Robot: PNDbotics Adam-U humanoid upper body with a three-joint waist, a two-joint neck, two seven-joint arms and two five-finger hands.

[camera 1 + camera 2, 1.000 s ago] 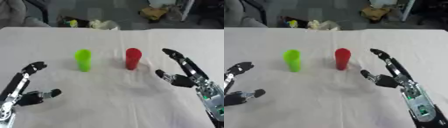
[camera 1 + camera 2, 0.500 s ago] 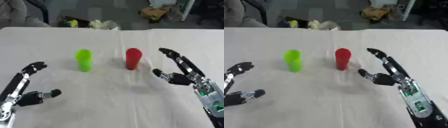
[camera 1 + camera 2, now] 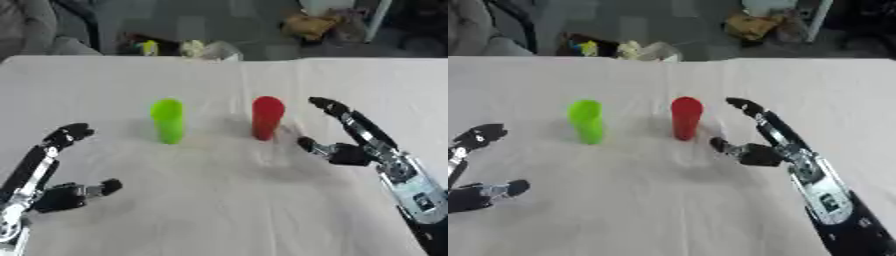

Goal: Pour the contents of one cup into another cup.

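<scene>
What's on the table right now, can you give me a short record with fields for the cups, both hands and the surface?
green cup: upright, left of the red one, untouched
red cup: upright, apart from the green cup
right hand: open, fingers and thumb spread toward the red cup, just to its right, not touching it
left hand: open, low at the view's left, away from both cups
table: covered with a white cloth
pour: not yet begun; cup contents cannot be seen
</scene>
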